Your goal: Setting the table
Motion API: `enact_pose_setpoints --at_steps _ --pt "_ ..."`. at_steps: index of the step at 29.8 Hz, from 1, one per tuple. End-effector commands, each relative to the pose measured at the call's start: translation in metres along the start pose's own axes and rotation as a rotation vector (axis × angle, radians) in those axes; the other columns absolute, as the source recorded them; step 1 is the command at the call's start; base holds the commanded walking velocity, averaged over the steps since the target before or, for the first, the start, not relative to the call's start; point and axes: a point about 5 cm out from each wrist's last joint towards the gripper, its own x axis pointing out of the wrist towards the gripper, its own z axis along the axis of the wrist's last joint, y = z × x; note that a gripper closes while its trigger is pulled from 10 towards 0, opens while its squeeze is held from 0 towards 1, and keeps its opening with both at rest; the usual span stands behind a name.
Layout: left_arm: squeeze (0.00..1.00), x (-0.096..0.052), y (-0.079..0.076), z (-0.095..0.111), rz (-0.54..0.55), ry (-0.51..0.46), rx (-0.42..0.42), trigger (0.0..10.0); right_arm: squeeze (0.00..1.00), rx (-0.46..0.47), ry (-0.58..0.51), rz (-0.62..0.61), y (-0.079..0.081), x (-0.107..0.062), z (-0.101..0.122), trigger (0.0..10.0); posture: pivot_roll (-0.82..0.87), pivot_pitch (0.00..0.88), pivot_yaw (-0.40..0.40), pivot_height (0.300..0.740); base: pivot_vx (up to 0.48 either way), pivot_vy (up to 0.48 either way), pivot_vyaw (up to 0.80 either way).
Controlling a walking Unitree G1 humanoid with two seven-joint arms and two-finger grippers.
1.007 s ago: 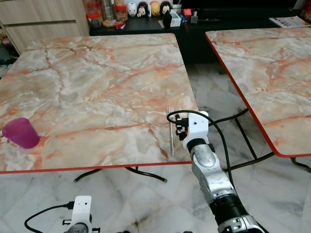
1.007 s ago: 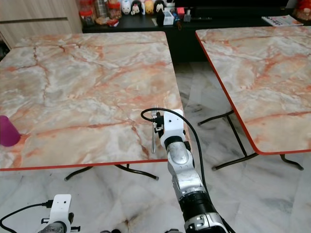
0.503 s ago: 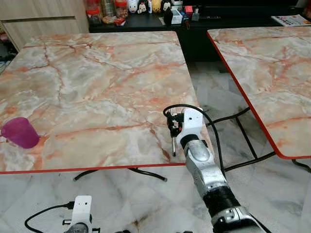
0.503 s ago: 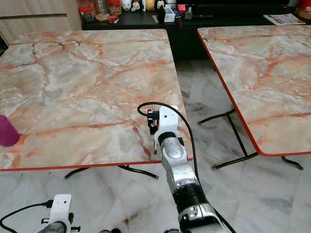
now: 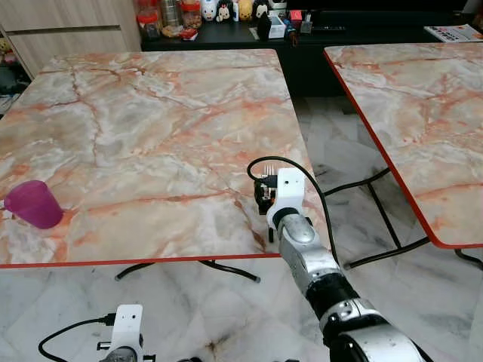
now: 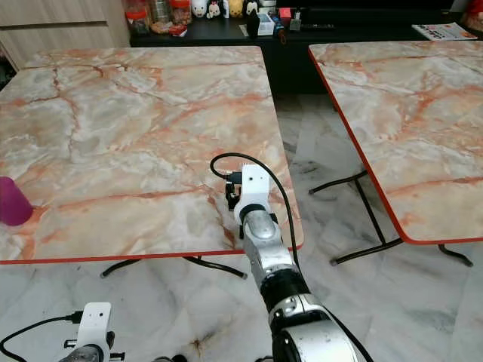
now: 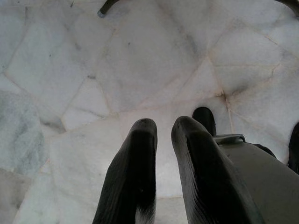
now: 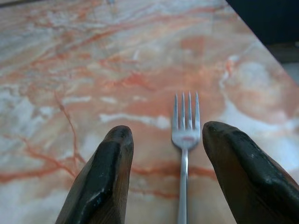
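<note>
Nearest the camera, the left hand (image 7: 161, 154) hangs idle above the pale tiled floor (image 7: 140, 60), its two black fingers drawn almost together with nothing between them.

Beyond it, the right hand (image 8: 170, 163) is poised low over the near right corner of the orange-veined marble tabletop with the red edge (image 5: 151, 128). Its fingers (image 8: 105, 177) are spread apart and empty. Between them lies the slim silver metal fork (image 8: 185, 140), flat on the marble, tines toward 12 o'clock and handle running back toward 6 o'clock under the wrist. In the wrist view the fork lies closer to one finger than the other. In the head views the hand's white housing (image 5: 288, 188) hides most of the fork, so its exact distance from the tabletop's edge is uncertain.

The step in hand appears to be grasping the fork. To do it well, shift the hand sideways until the handle is centred between the fingers, lower until the tips touch the marble on both sides, then close on the neck just behind the tines. A flat, thin handle may slip or pivot, so lift slowly.

At 9 o'clock, well apart, the small magenta plastic cup (image 5: 34, 205) stands near the tabletop's left edge. At 2 o'clock, across the gap, is a second marble tabletop (image 5: 423, 98).
</note>
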Motion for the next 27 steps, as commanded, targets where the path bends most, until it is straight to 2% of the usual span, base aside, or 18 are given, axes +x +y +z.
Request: enact_pose_setpoints --at_steps 1,12,27 --pt "0.00 -0.001 0.000 -0.004 -0.003 0.019 -0.009 10.0 0.00 -0.002 -0.006 0.002 0.001 0.002 0.003 10.0 -0.01 0.130 0.006 0.740 0.000 0.000 0.00" --pt "0.00 -0.001 -0.003 -0.006 -0.013 0.031 -0.029 10.0 0.00 -0.035 0.030 -0.025 -0.004 0.005 0.001 10.0 -0.01 0.140 -0.003 0.740 0.000 0.000 0.00" --pt "0.00 -0.001 -0.009 -0.009 -0.028 0.053 -0.036 10.0 0.00 -0.004 0.127 -0.021 -0.005 0.005 -0.015 10.0 -0.01 0.140 -0.013 0.740 0.000 0.000 0.00"
